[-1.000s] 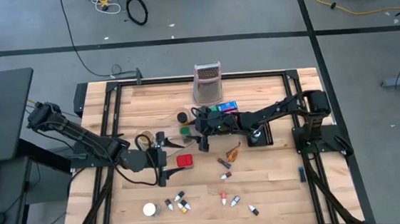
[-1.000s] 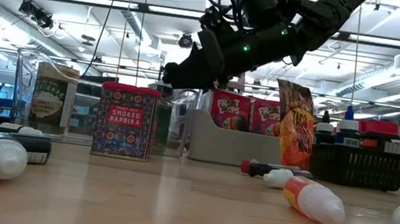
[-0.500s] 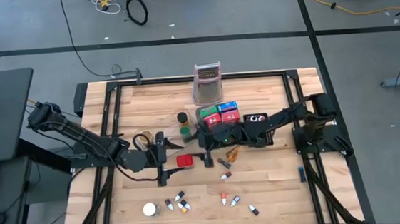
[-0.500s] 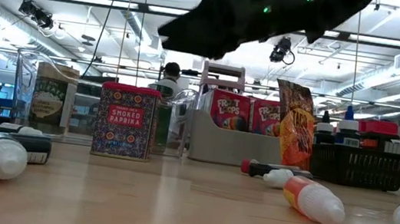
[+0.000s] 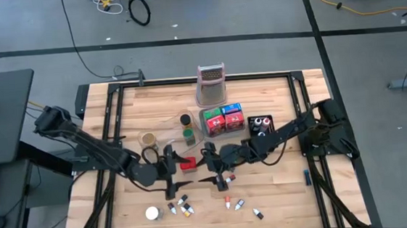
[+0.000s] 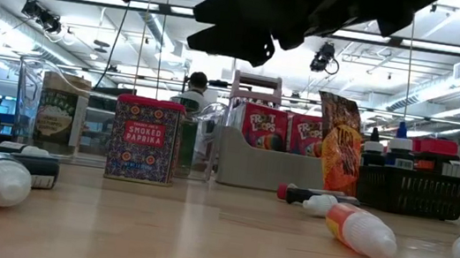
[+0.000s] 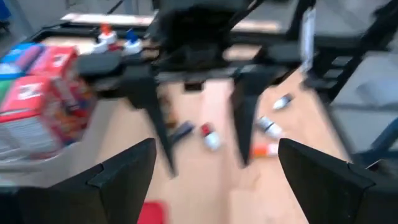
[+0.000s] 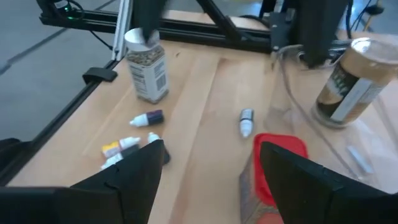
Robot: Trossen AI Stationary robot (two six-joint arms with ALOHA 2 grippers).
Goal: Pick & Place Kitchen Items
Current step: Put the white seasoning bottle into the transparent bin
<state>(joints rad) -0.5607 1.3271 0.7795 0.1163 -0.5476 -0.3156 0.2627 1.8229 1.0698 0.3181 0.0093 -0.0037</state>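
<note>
Two grippers, left gripper fingers spread wide, right gripper fingers parted, both empty

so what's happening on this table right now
Two robot arms are working over a wooden table strewn with small kitchen goods. The left tool and the right tool face each other near the middle, both open and holding nothing. A red paprika tin stands between them, with little bottles scattered nearer the front edge.
</note>
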